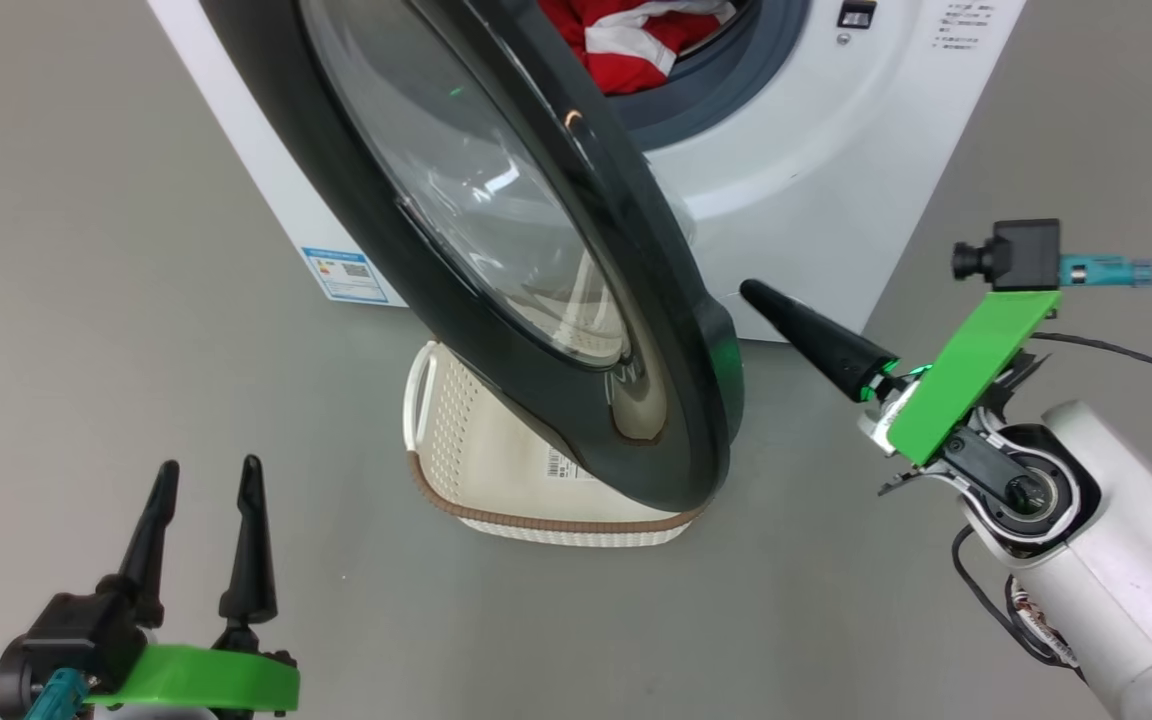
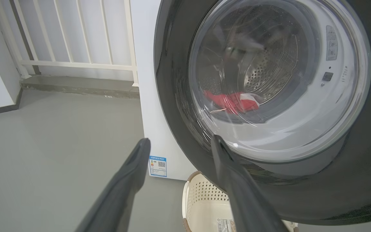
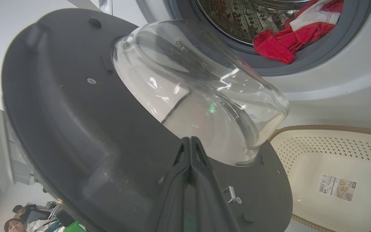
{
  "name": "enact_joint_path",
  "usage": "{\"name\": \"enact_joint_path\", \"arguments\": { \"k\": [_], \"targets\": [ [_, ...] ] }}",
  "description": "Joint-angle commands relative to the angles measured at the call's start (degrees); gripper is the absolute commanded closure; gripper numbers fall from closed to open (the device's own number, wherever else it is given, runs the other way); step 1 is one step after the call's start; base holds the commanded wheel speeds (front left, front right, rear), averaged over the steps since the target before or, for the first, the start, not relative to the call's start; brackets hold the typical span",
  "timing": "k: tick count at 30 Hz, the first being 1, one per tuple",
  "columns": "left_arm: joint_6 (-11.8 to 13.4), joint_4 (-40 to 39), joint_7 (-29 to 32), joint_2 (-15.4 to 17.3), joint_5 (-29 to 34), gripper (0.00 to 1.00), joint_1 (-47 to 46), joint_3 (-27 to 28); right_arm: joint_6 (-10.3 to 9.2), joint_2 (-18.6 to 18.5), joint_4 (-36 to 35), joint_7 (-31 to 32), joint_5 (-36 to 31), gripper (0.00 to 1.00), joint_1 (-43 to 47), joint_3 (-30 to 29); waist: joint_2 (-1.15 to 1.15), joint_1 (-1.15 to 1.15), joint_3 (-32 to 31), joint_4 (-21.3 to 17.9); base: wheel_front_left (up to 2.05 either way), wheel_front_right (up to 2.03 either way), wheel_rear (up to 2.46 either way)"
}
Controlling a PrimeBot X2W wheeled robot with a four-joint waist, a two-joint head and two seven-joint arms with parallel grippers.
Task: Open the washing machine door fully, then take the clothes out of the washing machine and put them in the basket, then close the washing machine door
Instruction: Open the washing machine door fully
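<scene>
The washing machine door point(image 1: 496, 260) stands partly swung open from the white washing machine point(image 1: 816, 190), its glossy black ring and clear glass bowl over the basket point(image 1: 496, 470). Red and white clothes point(image 1: 636, 40) lie in the drum mouth; they also show as clothes point(image 3: 285, 42) on the grey gasket. My right gripper point(image 1: 748, 291) is shut, its tip just right of the door's lower edge, on the door's inner side point(image 3: 76, 129). My left gripper point(image 1: 211, 470) hangs open at lower left, holding nothing, well clear of the door point(image 2: 269, 96).
The cream basket point(image 3: 333, 161) sits on the grey floor right under the door, with a paper label inside. A blue sticker point(image 1: 341, 272) marks the machine's side. A white railing point(image 2: 76, 38) stands behind the machine. People show at the right wrist view's lower left.
</scene>
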Motion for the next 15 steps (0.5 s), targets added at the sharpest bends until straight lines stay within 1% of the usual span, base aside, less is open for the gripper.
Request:
{"name": "enact_joint_path", "arguments": {
  "k": [1, 9, 15],
  "targets": [
    [-0.15, -1.12, -0.55, 1.09, -0.24, 0.00, -1.52, 1.95, 0.09, 0.43, -0.97, 0.48, 0.38, 1.00, -0.88, 0.81, 0.00, 0.00, 0.04, 0.37, 0.00, 0.00, 0.00],
    [-0.15, -0.72, -0.55, 1.09, -0.21, 0.00, -1.64, 1.88, 0.09, 1.64, -0.40, 3.39, 2.43, 1.00, -1.75, 2.75, 0.00, 0.00, -0.48, 1.20, 0.00, 0.00, 0.00],
    [-0.16, -0.59, -0.55, 1.09, -0.22, 0.00, -1.30, 1.92, 0.09, 2.35, 0.31, 6.64, 6.14, 1.00, -1.46, 2.42, 0.00, 0.00, -1.09, 1.69, 0.00, 0.00, 0.00]
  ]
}}
